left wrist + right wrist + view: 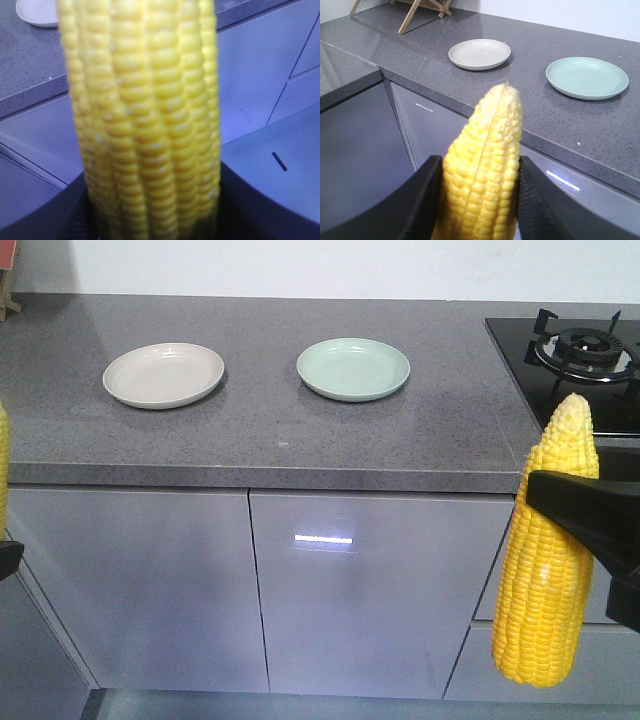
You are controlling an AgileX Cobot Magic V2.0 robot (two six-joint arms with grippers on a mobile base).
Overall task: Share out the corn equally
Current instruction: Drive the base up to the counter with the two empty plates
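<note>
Two corn cobs are held upright in front of the cabinet. My right gripper (550, 498) is shut on one corn cob (545, 580), its pale tip pointing up; in the right wrist view the black fingers (422, 195) clamp that cob (485, 150) from both sides. My left gripper (155, 202) is shut on the other corn cob (145, 100), which fills its view. Only a sliver of that cob (3, 468) shows at the left edge of the front view. A beige plate (163, 374) and a pale green plate (353, 368) lie bare on the counter.
The grey stone countertop (280, 440) has glossy cabinet doors (350, 590) beneath it. A black gas hob (585, 350) sits at the far right. A wooden rack (422, 7) stands at the counter's back left corner.
</note>
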